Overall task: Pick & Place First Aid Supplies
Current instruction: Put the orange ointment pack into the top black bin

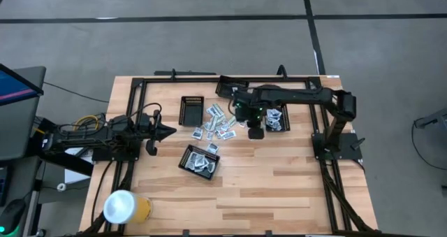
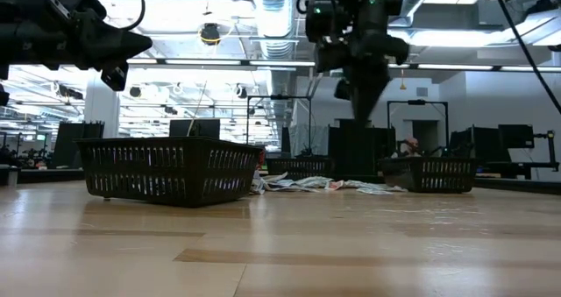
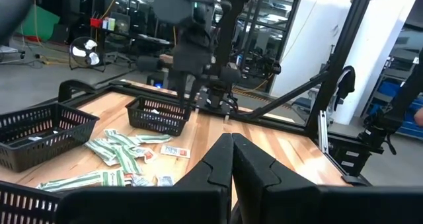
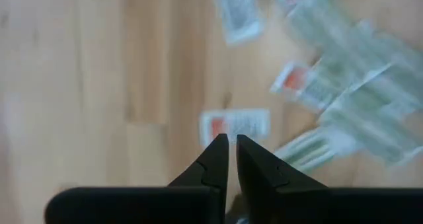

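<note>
The first aid supplies [image 1: 220,123] lie loose in a pile on the wooden table: white sachets with red or blue marks and pale green strips [image 3: 122,151]. My right gripper [image 1: 255,133] hangs above the pile's right edge, pointing down, shut and with nothing in it. Straight below its tips [image 4: 228,145] a red-marked sachet [image 4: 234,126] lies flat on the wood. My left gripper [image 1: 167,133] waits shut at the table's left, well above the top [image 2: 140,45].
Four black mesh trays stand around the pile. One is at the far side [image 1: 192,111], one is left of the pile, one near the middle holds packets [image 1: 200,160], and one at the right also holds packets [image 1: 277,118]. A yellow-white cup [image 1: 126,207] stands at the near left corner. Black frame rails [image 1: 209,78] edge the table.
</note>
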Tool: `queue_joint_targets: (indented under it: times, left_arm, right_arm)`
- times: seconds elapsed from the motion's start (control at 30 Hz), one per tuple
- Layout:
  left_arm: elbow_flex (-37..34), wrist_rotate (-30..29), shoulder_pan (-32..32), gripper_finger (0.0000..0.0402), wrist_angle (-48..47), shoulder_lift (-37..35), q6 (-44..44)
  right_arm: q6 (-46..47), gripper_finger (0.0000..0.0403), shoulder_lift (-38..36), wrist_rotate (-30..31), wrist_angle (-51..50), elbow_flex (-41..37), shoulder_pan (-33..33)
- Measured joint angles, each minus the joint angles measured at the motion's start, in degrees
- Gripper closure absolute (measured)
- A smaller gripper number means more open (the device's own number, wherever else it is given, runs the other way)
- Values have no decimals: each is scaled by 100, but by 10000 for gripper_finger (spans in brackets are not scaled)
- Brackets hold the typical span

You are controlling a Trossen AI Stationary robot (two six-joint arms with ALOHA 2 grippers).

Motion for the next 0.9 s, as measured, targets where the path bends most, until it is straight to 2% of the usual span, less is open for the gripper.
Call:
queue_joint_targets:
  times: [0.2, 0.67, 0.9]
  left_arm:
    - [0, 2, 0, 394, 2, 1, 2]
    - [0, 0, -83, 394, 42, 2, 0]
    - [0, 1, -120, 394, 44, 2, 1]
  right_arm:
    - [-52, 360, 322, -6, 99, 34, 158]
    - [86, 287, 1229, 28, 9, 22, 316]
    - [390, 269, 1622, 398, 30, 28, 339]
